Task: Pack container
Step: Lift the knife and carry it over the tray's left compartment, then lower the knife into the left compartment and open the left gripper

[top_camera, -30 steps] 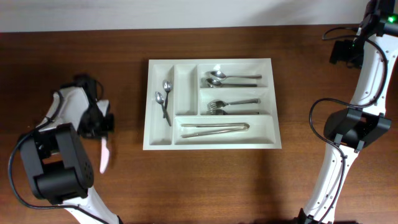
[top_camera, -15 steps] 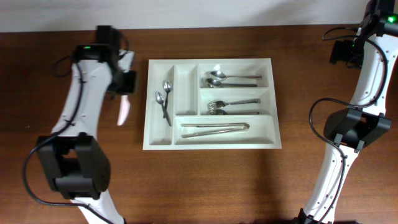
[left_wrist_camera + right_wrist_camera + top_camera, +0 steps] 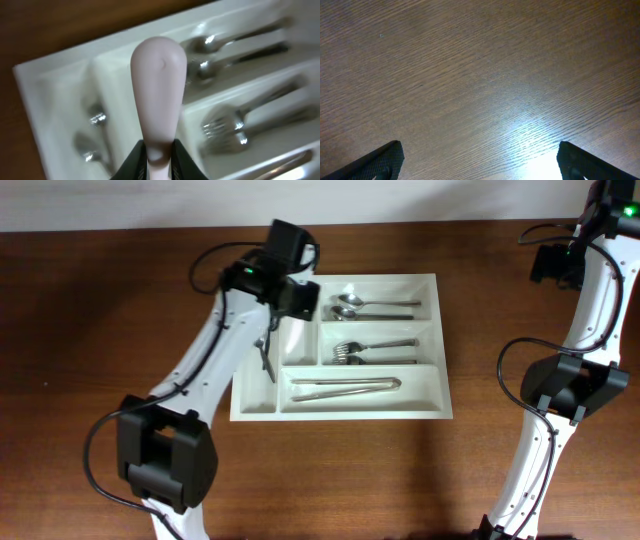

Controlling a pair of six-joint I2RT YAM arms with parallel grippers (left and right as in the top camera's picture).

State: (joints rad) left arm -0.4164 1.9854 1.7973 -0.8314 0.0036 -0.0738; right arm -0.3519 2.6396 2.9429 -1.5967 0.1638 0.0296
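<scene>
**Pink utensil poised over the tray**

Placing is the step in hand. The left end effector (image 3: 159,150), jaws narrow and clamped on one end of a pale pink utensil (image 3: 158,85), hangs above the container (image 3: 255,398), which lies mid-way along the table (image 3: 120,280). Next it likely must lower, line the piece up with the vacant narrow slot (image 3: 299,340) and let go. The right end effector (image 3: 480,162) gapes wide, holding nothing, over bare wood well apart

Blocked at ten o'clock over the tray (image 3: 340,413) by the left arm (image 3: 215,345), slanting in from seven, with a pale pink utensil (image 3: 158,100). Lay open at two over bare table (image 3: 340,480).
</scene>
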